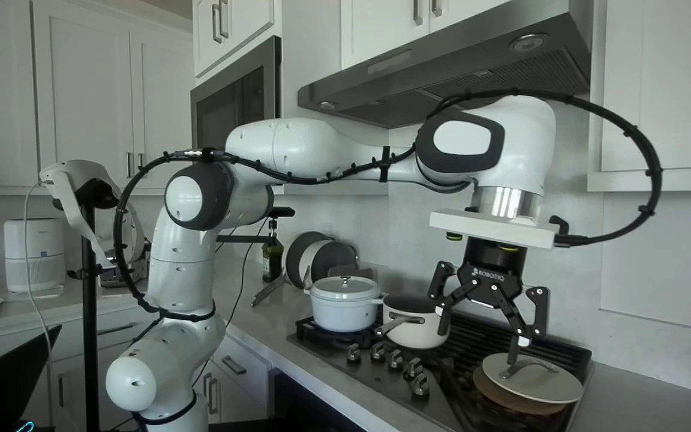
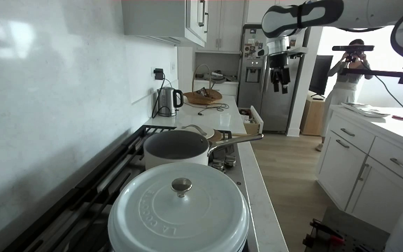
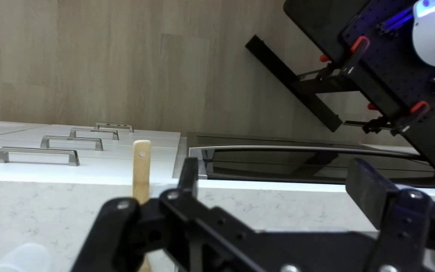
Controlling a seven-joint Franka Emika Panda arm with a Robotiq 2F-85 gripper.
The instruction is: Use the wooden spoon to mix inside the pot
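Observation:
The wooden spoon [image 3: 141, 170] shows in the wrist view as a light-tan handle with a hole near its end. The handle sticks out past the counter edge; its lower part is hidden behind my gripper's linkage. My gripper [image 3: 276, 175] is open and empty, its fingers wide apart, to the right of the spoon there. In both exterior views the gripper [image 1: 480, 345] [image 2: 280, 87] hangs in the air with nothing held. The pot, a white saucepan with a grey inside [image 2: 177, 147], stands uncovered on the stove; it also shows in an exterior view [image 1: 415, 330], left of the gripper.
A lidded pale pot [image 2: 180, 210] stands beside the saucepan. A cream lid [image 1: 552, 385] lies over a brown round piece [image 1: 504, 397] on the stove. A range hood [image 1: 471, 69] hangs above. A kettle [image 2: 167, 101] and a translucent cup [image 3: 25, 258] stand on the counter.

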